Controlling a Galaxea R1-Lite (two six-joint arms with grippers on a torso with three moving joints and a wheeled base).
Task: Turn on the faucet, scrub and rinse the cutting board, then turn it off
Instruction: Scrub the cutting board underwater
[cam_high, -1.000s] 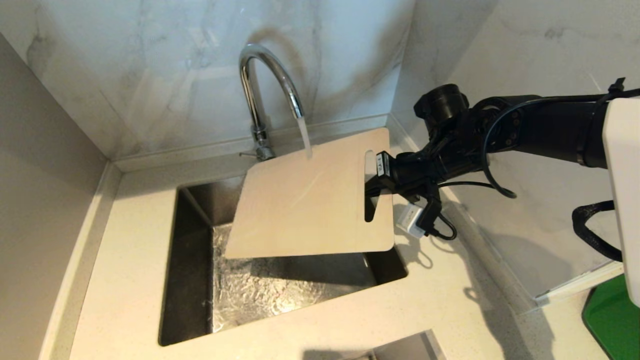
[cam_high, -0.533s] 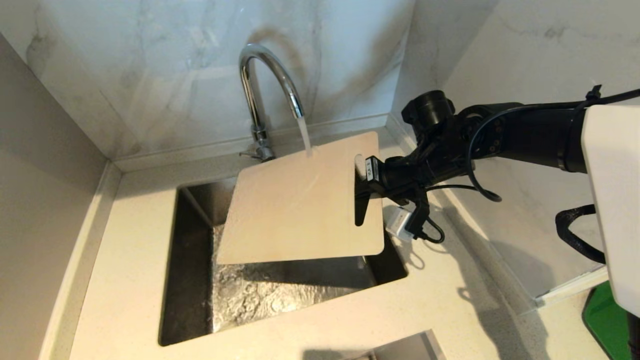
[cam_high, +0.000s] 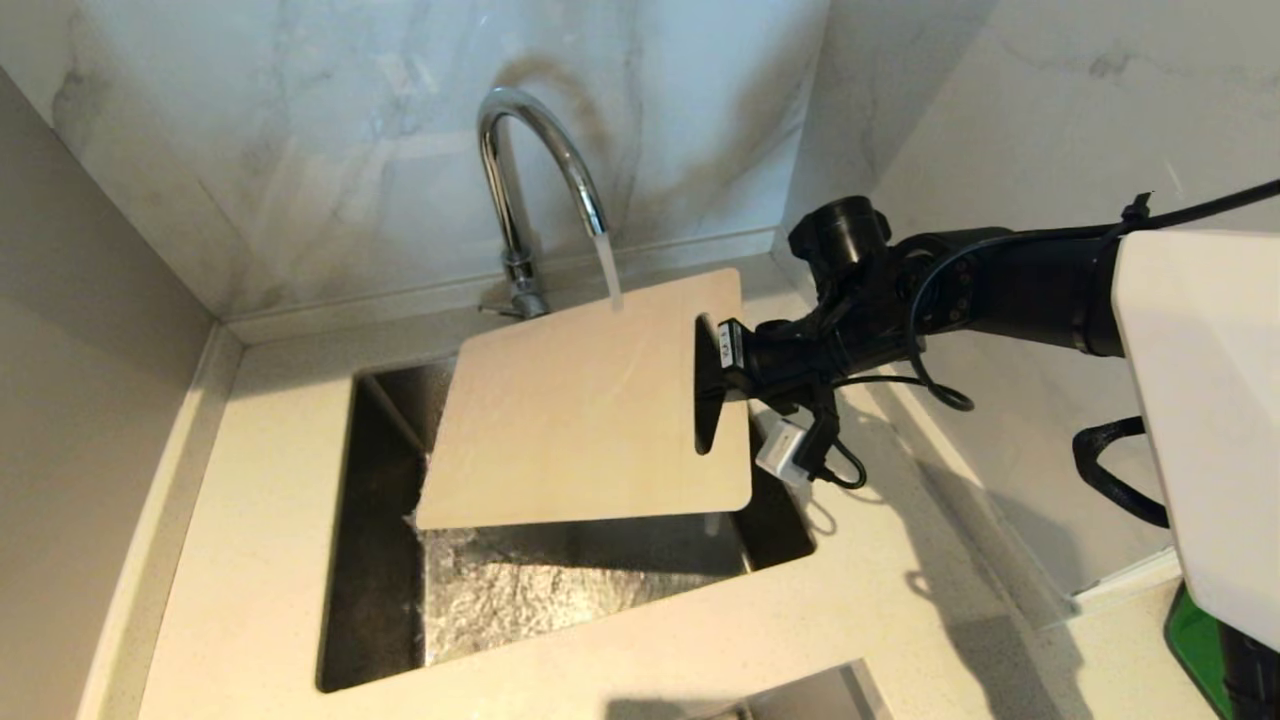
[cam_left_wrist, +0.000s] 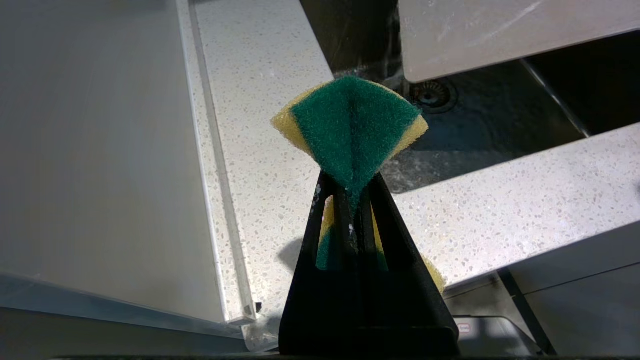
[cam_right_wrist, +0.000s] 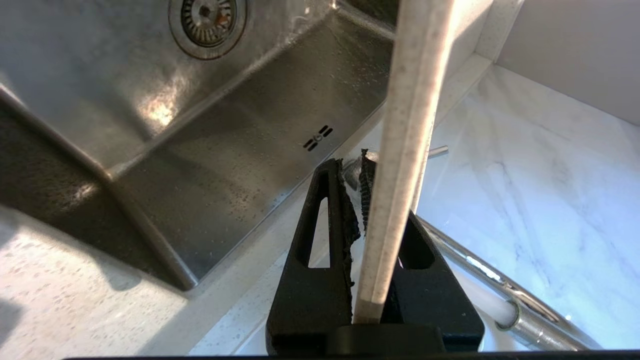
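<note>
The chrome faucet (cam_high: 530, 170) runs, and its water stream (cam_high: 608, 275) lands on the far edge of the cream cutting board (cam_high: 580, 410). The board hangs tilted over the sink. My right gripper (cam_high: 715, 370) is shut on its right end, at the handle slot. The right wrist view has the board's edge (cam_right_wrist: 400, 150) clamped in the right gripper (cam_right_wrist: 352, 165), with the faucet tube (cam_right_wrist: 500, 280) behind. My left gripper (cam_left_wrist: 350, 192), outside the head view, is shut on a green-and-yellow sponge (cam_left_wrist: 350, 130) above the counter. A corner of the board (cam_left_wrist: 500, 35) shows beyond it.
The steel sink (cam_high: 380, 560) holds rippling water, with its drain (cam_right_wrist: 207, 15) under the board. The speckled counter (cam_high: 250, 560) rings the sink. Marble walls close in behind and to the right. The faucet's thin lever (cam_high: 490, 305) sticks out at its base. A green object (cam_high: 1200, 640) sits at the lower right.
My right arm has carried the cutting board leftward under the running water. The stream now lands nearer the board's handle end.
</note>
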